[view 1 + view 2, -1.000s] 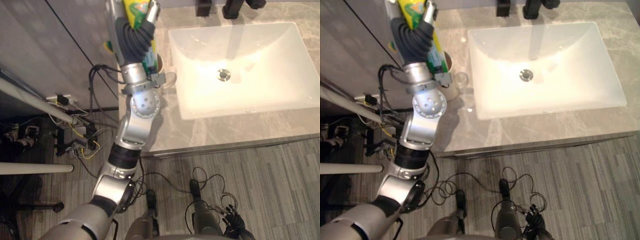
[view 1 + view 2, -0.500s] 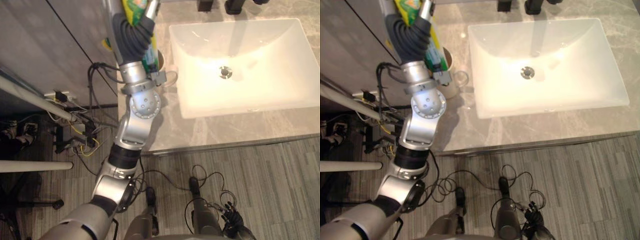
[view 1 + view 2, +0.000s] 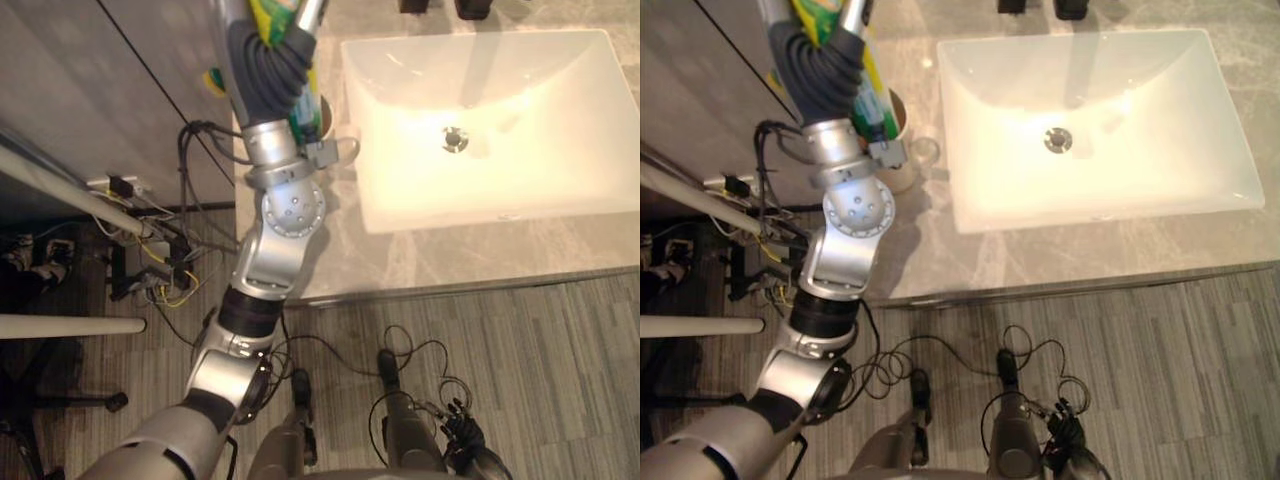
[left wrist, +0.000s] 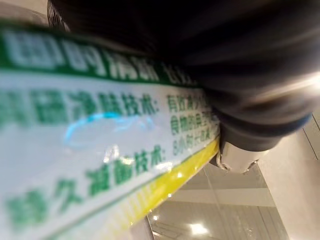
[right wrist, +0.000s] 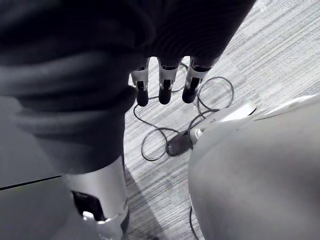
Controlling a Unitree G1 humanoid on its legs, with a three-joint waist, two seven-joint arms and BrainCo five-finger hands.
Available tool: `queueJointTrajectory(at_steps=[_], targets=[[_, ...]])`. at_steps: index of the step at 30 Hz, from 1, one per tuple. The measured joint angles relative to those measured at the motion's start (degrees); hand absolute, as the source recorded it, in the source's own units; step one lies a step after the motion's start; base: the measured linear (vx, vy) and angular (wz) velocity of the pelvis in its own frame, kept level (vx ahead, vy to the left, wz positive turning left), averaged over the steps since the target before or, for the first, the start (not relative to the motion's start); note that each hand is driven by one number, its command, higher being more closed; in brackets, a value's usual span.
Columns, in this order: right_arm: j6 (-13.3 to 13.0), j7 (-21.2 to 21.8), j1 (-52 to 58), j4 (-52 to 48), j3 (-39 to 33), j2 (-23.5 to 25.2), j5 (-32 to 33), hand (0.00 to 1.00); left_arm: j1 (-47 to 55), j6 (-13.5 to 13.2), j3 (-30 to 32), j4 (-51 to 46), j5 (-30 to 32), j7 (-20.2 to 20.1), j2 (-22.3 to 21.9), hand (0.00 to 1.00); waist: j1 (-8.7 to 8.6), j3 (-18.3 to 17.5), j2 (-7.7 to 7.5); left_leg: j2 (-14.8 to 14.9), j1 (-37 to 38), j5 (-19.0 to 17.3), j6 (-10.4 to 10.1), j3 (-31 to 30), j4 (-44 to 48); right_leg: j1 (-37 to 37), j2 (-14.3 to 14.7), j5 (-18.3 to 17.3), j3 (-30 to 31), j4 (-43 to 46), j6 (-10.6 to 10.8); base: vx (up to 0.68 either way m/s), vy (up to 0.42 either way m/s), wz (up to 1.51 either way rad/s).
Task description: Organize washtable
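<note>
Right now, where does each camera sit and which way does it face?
Left eye view: on the head, looking down at the sink and counter; the left hand grips a green and yellow pack.
Right eye view: beside it, same scene; the right hand hangs near the floor.
Left wrist view: on the left wrist, pressed against the pack, dark cover alongside.
Right wrist view: on the right wrist, facing the floor past relaxed fingers.
Shared: both eyes show the sink; the pack shows to eyes and left wrist.

I'm looking at a bathroom: a white rectangular basin (image 3: 520, 90) with a metal drain (image 3: 455, 138) sits in a grey marble counter (image 3: 480, 255), black tap fittings (image 3: 415, 5) at its far edge, grey plank floor (image 3: 560, 350) on the near side.
</note>
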Motion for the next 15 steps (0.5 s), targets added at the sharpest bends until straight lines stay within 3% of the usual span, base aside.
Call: queueJointTrajectory(at_steps=[15], targets=[[0.0, 0.0, -0.5, 0.0, 0.1, -0.1, 0.1, 0.00, -0.4, -0.5, -1.9, 1.9, 0.5, -1.3, 0.1, 1.00, -0.03, 0.8, -0.01, 0.0, -0.6, 0.0, 0.0, 0.2, 0.1, -0.8, 0.0, 0.0, 0.1, 0.4, 0.0, 0.00, 0.000, -0.01]])
